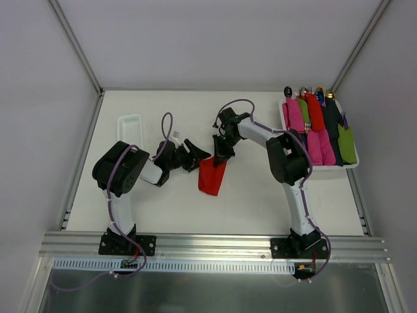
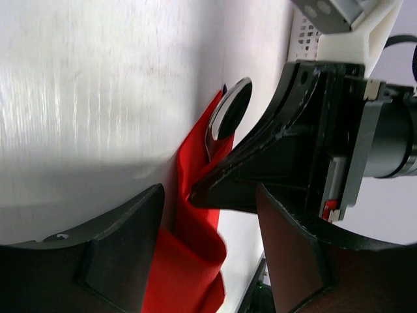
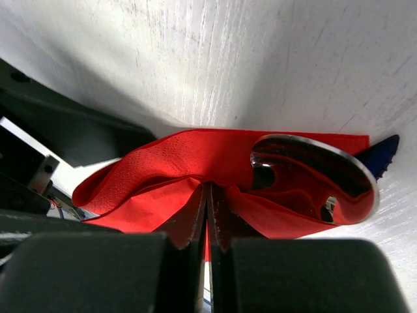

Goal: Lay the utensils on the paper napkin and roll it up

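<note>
On the white surface (image 1: 260,195), ribbed tray (image 1: 129,124) back left, left fingers (image 2: 120,257) apart with the paper napkin (image 1: 212,176) running between them, right fingers (image 3: 189,225) clamped on its raised red fold, shiny utensil (image 3: 313,176) lying in the napkin, tray of rolled bundles (image 1: 326,167) far right

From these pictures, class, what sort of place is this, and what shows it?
Probably a robot test bench, not a dining room: left arm and right arm bolted to a metal rail, bare white walls around the table, a tray of rolled bundles.
</note>
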Robot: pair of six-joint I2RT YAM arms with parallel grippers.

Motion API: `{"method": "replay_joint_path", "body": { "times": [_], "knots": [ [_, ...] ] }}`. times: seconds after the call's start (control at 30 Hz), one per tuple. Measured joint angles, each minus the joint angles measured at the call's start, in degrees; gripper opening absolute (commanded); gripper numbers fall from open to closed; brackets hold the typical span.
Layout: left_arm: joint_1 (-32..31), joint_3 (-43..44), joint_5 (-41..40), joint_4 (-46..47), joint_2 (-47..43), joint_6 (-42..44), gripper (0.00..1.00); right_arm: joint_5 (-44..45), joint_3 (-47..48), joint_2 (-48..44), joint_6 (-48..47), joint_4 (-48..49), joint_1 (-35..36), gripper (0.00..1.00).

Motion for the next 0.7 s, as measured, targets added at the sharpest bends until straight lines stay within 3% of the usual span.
{"method": "replay_joint_path", "body": {
  "times": [0.3, 0.7],
  "knots": [
    [2.73, 2.67, 4.94, -3.08, 0.92, 3.87, 0.58, 0.0, 0.0, 0.0, -0.02, 0.0, 0.0, 0.01],
    [3.5, -6.1, 10.73, -6.64, -6.78, 6.88, 0.52, 0.0, 0.0, 0.0, -0.07, -0.02, 0.0, 0.01]
  ]
}}
